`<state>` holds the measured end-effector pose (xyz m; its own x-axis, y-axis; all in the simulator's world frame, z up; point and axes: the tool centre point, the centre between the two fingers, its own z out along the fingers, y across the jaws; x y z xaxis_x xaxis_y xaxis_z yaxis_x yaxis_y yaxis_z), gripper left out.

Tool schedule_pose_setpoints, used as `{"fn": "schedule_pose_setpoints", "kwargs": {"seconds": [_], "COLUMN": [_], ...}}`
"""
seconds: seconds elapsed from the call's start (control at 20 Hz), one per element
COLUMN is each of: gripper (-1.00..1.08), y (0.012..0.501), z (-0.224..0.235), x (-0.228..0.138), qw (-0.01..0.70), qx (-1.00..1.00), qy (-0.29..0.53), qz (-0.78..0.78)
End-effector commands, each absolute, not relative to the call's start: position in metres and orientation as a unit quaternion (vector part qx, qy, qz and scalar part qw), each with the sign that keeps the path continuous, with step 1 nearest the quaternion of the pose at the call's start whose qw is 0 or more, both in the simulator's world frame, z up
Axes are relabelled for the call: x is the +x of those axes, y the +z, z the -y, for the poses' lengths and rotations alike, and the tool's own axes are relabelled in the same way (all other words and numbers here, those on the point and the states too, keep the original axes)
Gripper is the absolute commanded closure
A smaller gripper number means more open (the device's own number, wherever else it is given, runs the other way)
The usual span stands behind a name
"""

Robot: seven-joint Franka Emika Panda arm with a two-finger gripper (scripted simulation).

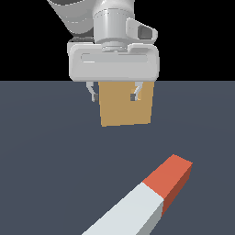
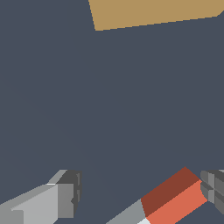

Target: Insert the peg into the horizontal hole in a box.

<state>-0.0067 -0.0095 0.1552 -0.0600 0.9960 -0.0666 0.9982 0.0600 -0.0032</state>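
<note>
Claw (image 1: 114,94) spread wide and empty before the box (image 1: 125,112), peg (image 1: 151,197) flat on the floor, hole seemingly hidden.

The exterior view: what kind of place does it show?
Probably a bare simulated test scene: a flat dark grey-blue floor under black emptiness, holding only a plain tan box, a long white peg with a red-orange end and the white pincer.

Dark slate-blue floor (image 1: 46,151), black backdrop (image 1: 23,36)

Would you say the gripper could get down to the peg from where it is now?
Probably yes: the gripper is open and empty, the peg lies bare on the floor, and the box stands apart.
</note>
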Motion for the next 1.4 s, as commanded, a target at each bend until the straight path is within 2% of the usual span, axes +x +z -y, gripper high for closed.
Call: {"fn": "schedule_pose_setpoints", "kwargs": {"seconds": [0.0, 0.55, 0.95, 1.35], "gripper": [-0.92, -0.92, -0.92, -0.92], "y": [0.155, 0.141, 0.112, 0.083], "z": [0.009, 0.039, 0.106, 0.171], "x": [-0.007, 0.010, 0.028, 0.024], "qw": [0.023, 0.020, 0.012, 0.004], "qx": [0.685, 0.740, 0.837, 0.910], "qy": [-0.024, -0.020, -0.012, -0.004], "qz": [-0.728, -0.672, -0.546, -0.414]}}
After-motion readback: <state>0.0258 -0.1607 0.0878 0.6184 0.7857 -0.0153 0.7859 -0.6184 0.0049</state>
